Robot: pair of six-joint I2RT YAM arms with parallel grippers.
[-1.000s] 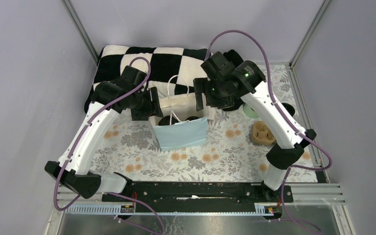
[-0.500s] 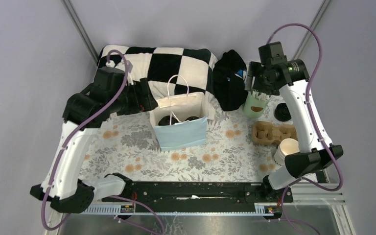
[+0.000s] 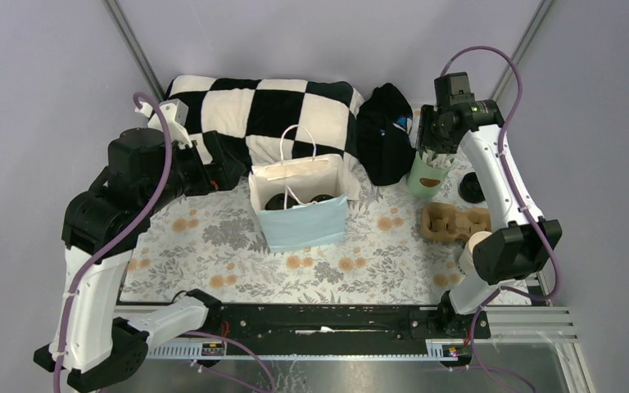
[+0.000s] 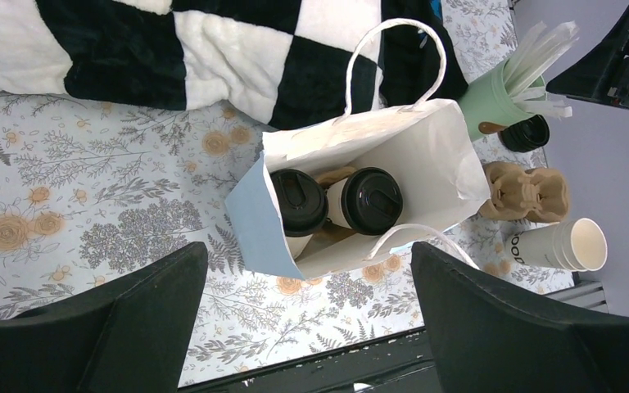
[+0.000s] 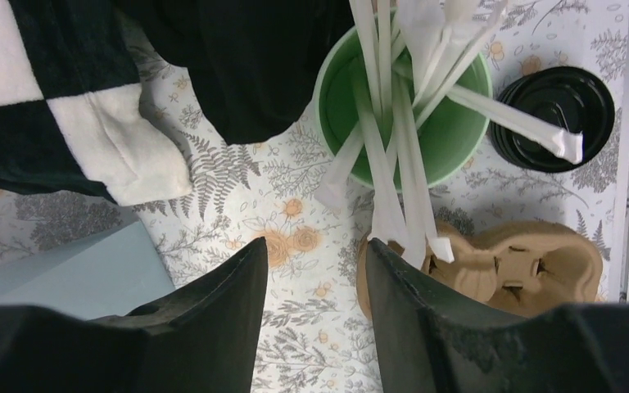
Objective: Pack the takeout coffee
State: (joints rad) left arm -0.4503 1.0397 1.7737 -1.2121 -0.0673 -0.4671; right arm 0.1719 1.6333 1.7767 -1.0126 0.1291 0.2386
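A floral tablecloth (image 3: 213, 237) covers the table inside grey-lilac walls, with a checkered blanket (image 3: 237, 102) heaped at the back. From above, the paper bag (image 3: 303, 223) at the centre shows only two dark discs in its mouth. The left wrist view looks straight in and shows two coffee cups (image 4: 371, 199) standing side by side. They are upright, long axes vertical, black lids facing up out of the bag.

The left arm is raised high at the elbow. The left gripper (image 4: 309, 246) points toward the bag from its left, fingers spread wide and empty.

The right arm reaches up and back. The right gripper (image 5: 313, 246) hangs above the mint-green cup (image 5: 450, 139) of white sticks, its fingers a modest gap apart and gripping nothing. Near that cup, its wrist view shows a stack of black lids (image 5: 569, 98) and a pulp carrier (image 5: 532, 262).
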